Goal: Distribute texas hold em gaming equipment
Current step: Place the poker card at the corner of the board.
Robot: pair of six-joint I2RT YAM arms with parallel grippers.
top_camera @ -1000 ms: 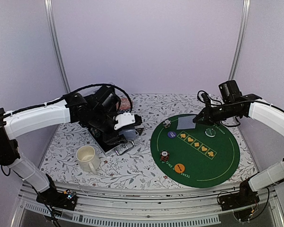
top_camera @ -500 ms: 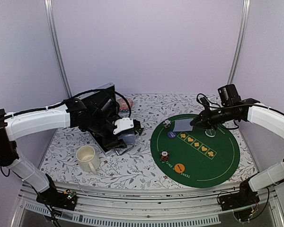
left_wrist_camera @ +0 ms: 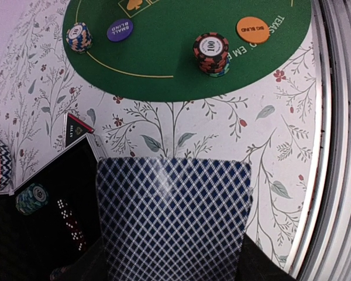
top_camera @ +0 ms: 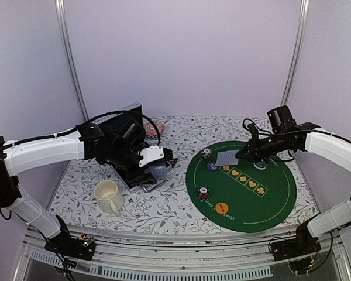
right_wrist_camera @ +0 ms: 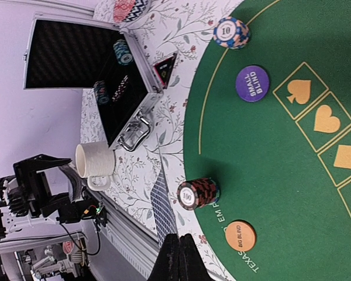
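Note:
My left gripper [top_camera: 158,167] grips a deck of blue-checked playing cards [left_wrist_camera: 172,219], held over the floral cloth beside the open black case [left_wrist_camera: 44,225]. My right gripper [top_camera: 239,156] is shut on a single card [top_camera: 225,158] above the far part of the green mat [top_camera: 269,199]; the right wrist view shows that card [right_wrist_camera: 165,213] edge-on. On the mat stand a red-black chip stack [left_wrist_camera: 211,52], a striped chip stack [left_wrist_camera: 78,37], a purple disc [left_wrist_camera: 119,30], an orange disc [left_wrist_camera: 253,28] and a clear disc [top_camera: 259,164]. A black-red triangle marker [left_wrist_camera: 75,129] leans by the case.
A cream mug [top_camera: 108,196] stands near the front left. A pink striped round object [top_camera: 151,129] lies behind the case. Inside the case lie a chip stack [left_wrist_camera: 31,198] and dice. The table's metal front rail [left_wrist_camera: 339,146] runs close to the left gripper.
My right gripper has carried its card a little lower and nearer over the mat. The left arm has lowered and settled with the deck by the case.

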